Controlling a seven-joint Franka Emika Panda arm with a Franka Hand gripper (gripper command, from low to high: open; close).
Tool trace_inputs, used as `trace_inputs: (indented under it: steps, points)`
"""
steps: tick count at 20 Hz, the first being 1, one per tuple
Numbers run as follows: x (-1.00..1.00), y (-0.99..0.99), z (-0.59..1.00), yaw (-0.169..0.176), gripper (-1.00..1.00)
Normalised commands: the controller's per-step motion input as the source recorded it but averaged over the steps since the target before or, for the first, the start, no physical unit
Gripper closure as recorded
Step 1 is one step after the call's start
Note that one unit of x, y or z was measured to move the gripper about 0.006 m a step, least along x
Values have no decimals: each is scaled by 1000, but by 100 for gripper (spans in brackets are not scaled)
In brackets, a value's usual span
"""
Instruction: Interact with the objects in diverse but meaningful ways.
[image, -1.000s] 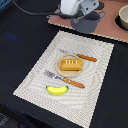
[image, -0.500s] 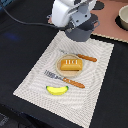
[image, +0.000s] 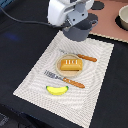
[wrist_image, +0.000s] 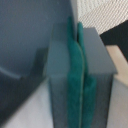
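No text, label, brand, number or sign can be read in either view. In the exterior view the golden ridged bread loaf (image: 70, 64), the yellow banana (image: 56, 89), the pale woven placemat (image: 35, 82) and the white robot arm housing (image: 62, 12) carry no legible marking. The wrist view is too blurred to make out any writing on the tool's (wrist_image: 75, 80) grey and green finger pads (wrist_image: 73, 65).

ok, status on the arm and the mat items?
Gripper shut, pads together. Arm above mat's far edge, holding a grey pot. Bread loaf on plate, banana near mat's front edge, both untouched. Fork and knife flank the plate.
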Motion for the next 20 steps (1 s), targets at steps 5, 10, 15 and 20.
trace_inputs:
  steps: [5,10,15,20]
  points:
    - [-959,-132,-196,-64,100]
    - [-957,-167,-233,-65,100]
    - [-935,-185,-260,-61,100]
    - [-926,-176,-297,-63,100]
